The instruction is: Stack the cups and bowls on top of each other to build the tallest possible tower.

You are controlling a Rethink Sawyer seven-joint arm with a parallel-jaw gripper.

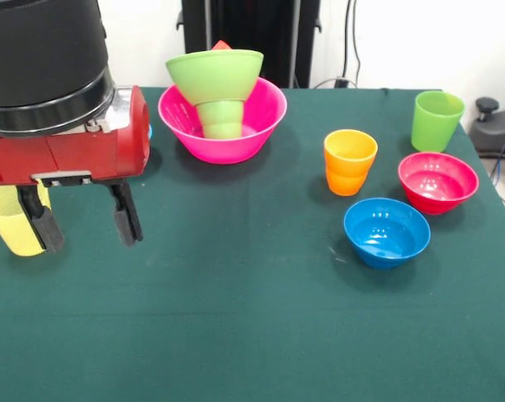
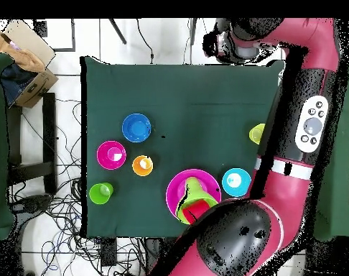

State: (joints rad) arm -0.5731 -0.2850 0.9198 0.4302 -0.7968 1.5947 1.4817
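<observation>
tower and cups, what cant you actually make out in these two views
- Red cup: front view shows only its tip behind the lime green bowl; how it sits there is hidden.
- Pale yellow cup: front view, partly covered by the gripper; overhead, the arm hides most of it.
- Light blue bowl: front view, the arm blocks nearly all of it.
- Gripper: overhead, hidden under the arm.
</observation>
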